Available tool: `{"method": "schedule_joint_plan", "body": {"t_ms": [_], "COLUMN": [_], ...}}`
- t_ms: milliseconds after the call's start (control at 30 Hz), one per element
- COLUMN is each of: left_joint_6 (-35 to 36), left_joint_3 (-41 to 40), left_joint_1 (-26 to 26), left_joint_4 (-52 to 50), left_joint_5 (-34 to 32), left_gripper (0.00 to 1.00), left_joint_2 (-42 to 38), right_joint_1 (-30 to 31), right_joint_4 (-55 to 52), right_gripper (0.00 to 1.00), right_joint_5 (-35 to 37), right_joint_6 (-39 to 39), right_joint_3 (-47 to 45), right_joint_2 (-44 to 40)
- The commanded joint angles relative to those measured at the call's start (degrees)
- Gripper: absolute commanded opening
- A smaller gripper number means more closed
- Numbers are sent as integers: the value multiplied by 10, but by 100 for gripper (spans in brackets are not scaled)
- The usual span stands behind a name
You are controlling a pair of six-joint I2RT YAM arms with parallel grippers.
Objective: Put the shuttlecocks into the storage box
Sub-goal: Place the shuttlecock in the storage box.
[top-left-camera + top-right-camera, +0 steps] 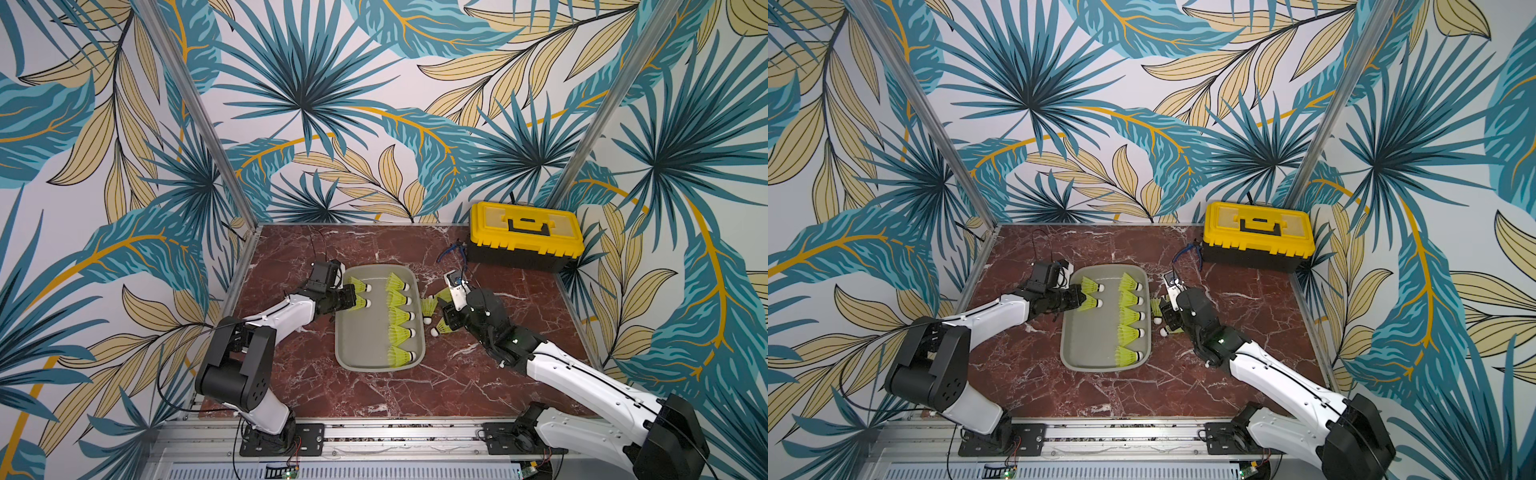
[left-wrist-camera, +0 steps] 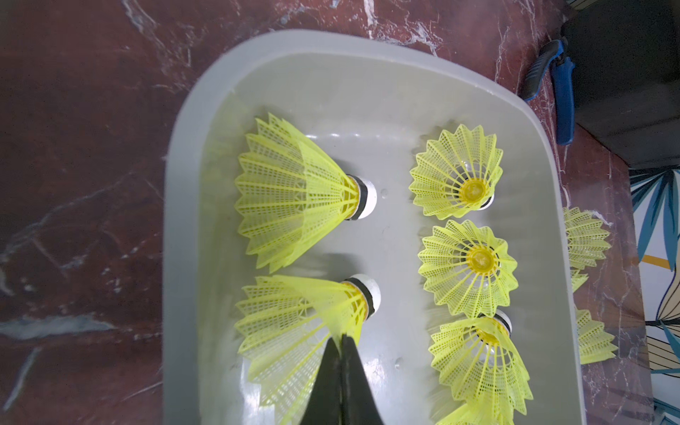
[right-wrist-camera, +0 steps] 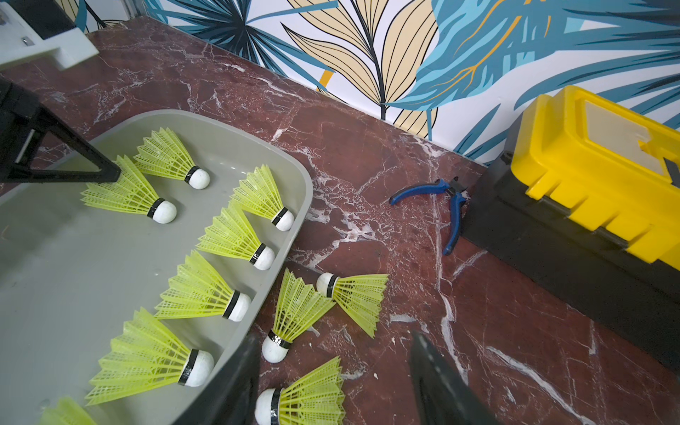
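The grey storage box [image 1: 362,337] lies mid-table and holds several neon shuttlecocks. A row of them [image 1: 399,316] lines its right side and two lie at its far left. My left gripper [image 2: 340,336] reaches over the box's left rim. It is shut on the skirt edge of the nearer of those two, the pinched shuttlecock [image 2: 290,323], which rests on the box floor. Three more shuttlecocks [image 3: 296,312] [image 3: 358,298] [image 3: 311,395] lie on the marble just right of the box. My right gripper [image 3: 335,336] hangs open over them, holding nothing.
A yellow-lidded black toolbox [image 1: 525,235] stands at the back right, with blue-handled pliers [image 3: 447,206] on the table to the left of it. Patterned walls and metal frame posts close in the marble tabletop [image 1: 395,395] on three sides.
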Motion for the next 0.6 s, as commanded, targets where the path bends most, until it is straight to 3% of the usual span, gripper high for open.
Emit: {"method": "schedule_joint_plan", "body": {"t_ms": [0,233,567], "left_joint_6": [12,16,15], "left_joint_3": [38,47,50], "left_joint_1": [3,3,4], "left_joint_4": [-14,-21,-23], "left_joint_5": [-12,-16,-19], "left_gripper": [8,11,28], "left_joint_2": [12,19,22], "right_joint_1": [2,2,2], "right_joint_4": [-5,-6,-8], "right_gripper": [65,64,64], "right_joint_5": [8,7,10], "right_joint_6": [9,11,10], "right_joint_3": [-15,-17,-19], "right_joint_2": [-6,-6,-7]}}
